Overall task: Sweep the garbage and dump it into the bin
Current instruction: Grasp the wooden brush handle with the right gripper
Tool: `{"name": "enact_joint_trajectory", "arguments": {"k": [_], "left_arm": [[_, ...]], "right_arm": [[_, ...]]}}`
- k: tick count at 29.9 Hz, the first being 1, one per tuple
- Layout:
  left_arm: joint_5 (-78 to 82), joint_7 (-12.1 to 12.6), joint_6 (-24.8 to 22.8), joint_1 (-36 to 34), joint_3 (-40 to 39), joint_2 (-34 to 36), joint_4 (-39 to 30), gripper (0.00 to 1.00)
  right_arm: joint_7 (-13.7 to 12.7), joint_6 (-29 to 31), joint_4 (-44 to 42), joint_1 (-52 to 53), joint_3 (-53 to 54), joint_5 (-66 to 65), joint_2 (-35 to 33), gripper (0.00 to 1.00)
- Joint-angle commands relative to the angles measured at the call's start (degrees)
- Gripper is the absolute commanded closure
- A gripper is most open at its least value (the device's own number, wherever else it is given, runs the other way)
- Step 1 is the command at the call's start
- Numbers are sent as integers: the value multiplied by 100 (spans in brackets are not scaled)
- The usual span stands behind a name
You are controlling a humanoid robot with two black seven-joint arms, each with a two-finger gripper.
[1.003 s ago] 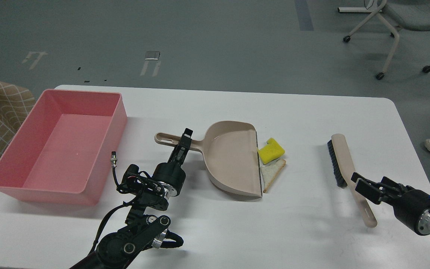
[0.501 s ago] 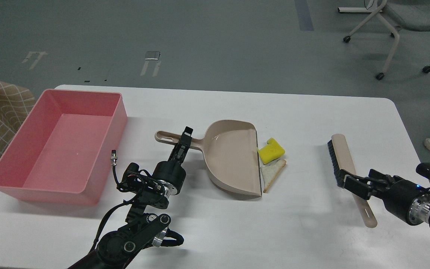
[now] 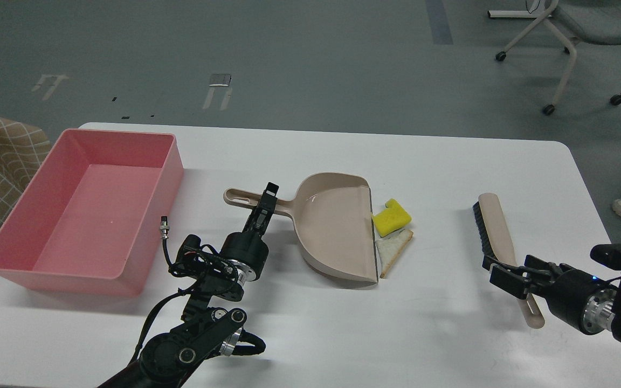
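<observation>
Garbage [image 3: 392, 229] beside dustpan [image 3: 337, 226], between grippers | left gripper [image 3: 267, 200] clamps dustpan handle | right gripper [image 3: 504, 275] straddles brush [image 3: 502, 253], grip unclear

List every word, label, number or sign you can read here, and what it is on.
None can be read.
Bin, dustpan, brush, sponge: no print shows.
Floor markings: painted shapes, not legible as text.

Glossy pink plastic bin [image 3: 81, 207], porous yellow sponge [image 3: 391, 217], smooth beige dustpan [image 3: 332, 226].
</observation>
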Motion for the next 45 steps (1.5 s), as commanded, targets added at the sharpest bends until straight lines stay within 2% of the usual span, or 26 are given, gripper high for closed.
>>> {"name": "enact_joint_trajectory", "arguments": {"k": [1, 11, 19, 27, 38, 45], "left_arm": [[0, 1, 0, 3, 0, 0, 0, 83], [0, 1, 0, 3, 0, 0, 0, 82], [0, 1, 0, 12, 0, 0, 0, 82], [0, -7, 0, 12, 0, 0, 0, 82], [0, 1, 0, 3, 0, 0, 9, 82], [0, 1, 0, 3, 0, 0, 18, 82]], "right_arm": [[-1, 0, 0, -14, 0, 0, 9, 2], [-1, 0, 0, -260, -17, 0, 0, 3], [-1, 0, -8, -251, -9, 0, -9, 7], [-1, 0, -8, -242, -17, 0, -9, 25], [-1, 0, -17, -260, -52, 0, -18, 27], [-1, 0, -17, -260, -114, 0, -18, 38]]}}
